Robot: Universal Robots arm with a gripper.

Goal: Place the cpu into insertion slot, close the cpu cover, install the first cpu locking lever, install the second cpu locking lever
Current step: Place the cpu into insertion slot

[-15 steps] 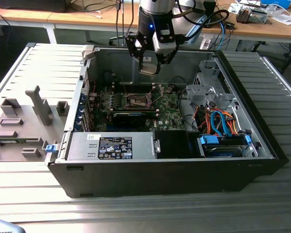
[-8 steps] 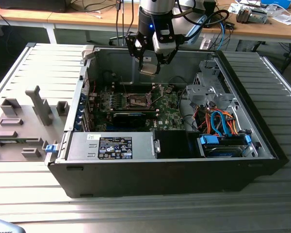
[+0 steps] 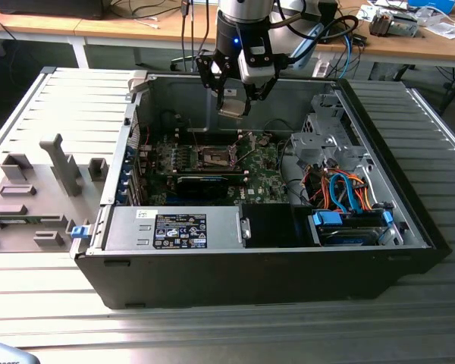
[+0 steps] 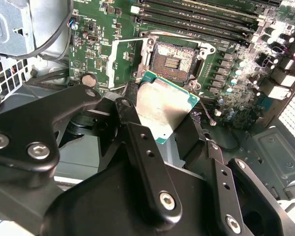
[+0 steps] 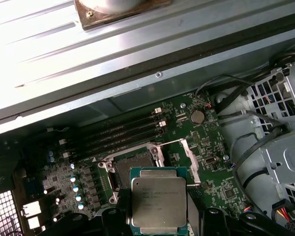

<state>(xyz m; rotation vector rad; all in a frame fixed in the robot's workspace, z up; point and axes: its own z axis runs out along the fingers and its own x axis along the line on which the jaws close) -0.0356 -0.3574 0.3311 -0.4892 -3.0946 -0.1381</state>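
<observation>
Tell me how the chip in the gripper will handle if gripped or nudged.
Flat, with a metal top, the chip is probably stiff. Its thin edges, pinched by the gripper, look smooth, so it might slip. Small and thin, it is likely light.

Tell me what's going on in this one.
The robot arm's gripper is shut on the cpu and holds it in the air inside the open computer case, above the motherboard. The insertion slot on that board is uncovered and empty, with its contacts showing. The cpu is not yet seated.
</observation>
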